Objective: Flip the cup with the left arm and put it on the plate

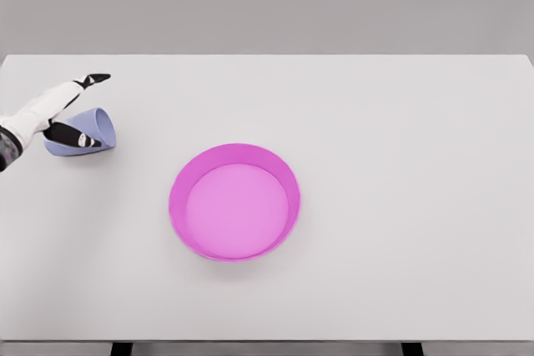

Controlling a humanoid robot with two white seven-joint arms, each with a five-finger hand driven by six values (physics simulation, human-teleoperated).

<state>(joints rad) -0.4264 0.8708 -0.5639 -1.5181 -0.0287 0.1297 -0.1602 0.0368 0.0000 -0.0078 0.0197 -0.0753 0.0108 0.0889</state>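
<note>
the pink plate (234, 202) waits mid-bench while the left hand (71, 110) hovers open over the light, rigid, tipped cup (93, 132).

My left hand (65, 112) has a smooth white hard shell with black fingertips of a duller finish. The pale blue cup (88, 132) looks like smooth matt plastic. The round magenta plate (234, 202) has a smooth, softly satin plastic look, and the broad white table (400, 164) is flat, smooth and matt
</note>
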